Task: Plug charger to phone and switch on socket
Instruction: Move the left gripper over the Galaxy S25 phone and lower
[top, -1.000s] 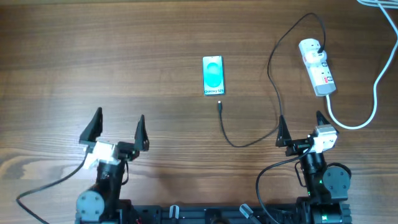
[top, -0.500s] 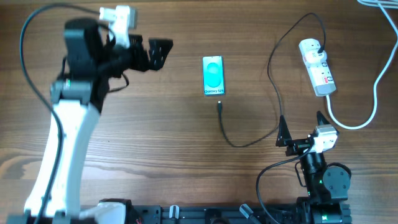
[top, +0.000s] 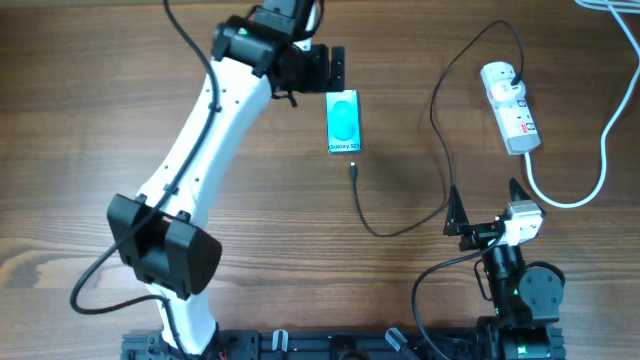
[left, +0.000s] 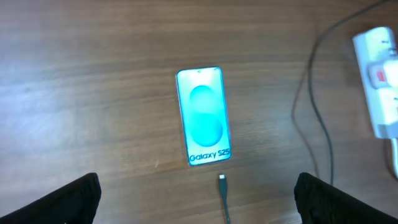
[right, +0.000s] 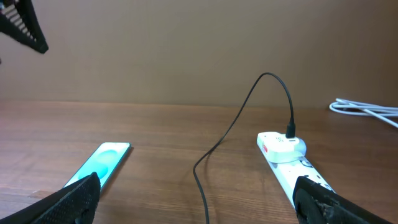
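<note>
- L arm: the white-and-black L pincer (top: 333, 70) is hovering over the brown wood-grain bench (top: 120, 120), just beside the phone's far short edge. Its fingers are standing wide apart, released and gripping nothing.
- Phone: the small rectangular smartphone w/ cyan screen and white "Galaxy" strip (top: 342, 122) is lying flat, screen up, near mid-bench. In the L wrist view it is showing between the two dark finger ends.
- Charger: the thin black cable (top: 400, 228) is curving across the bench. Its tiny black connector tip (top: 354, 171) is lying just beside the phone's "Galaxy" end, apart from it and not plugged in. Its white plug (top: 500, 74) is sitting in the strip's far end.
- Socket: the white elongated power strip w/ red-marked switches (top: 516, 125) is lying at the R side. A thick white cord (top: 598, 160) is looping off its near end. Switch position: cannot tell.
- R arm: the R pincer (top: 483, 200) is sitting by the near edge, fingers spread, released, empty.
</note>
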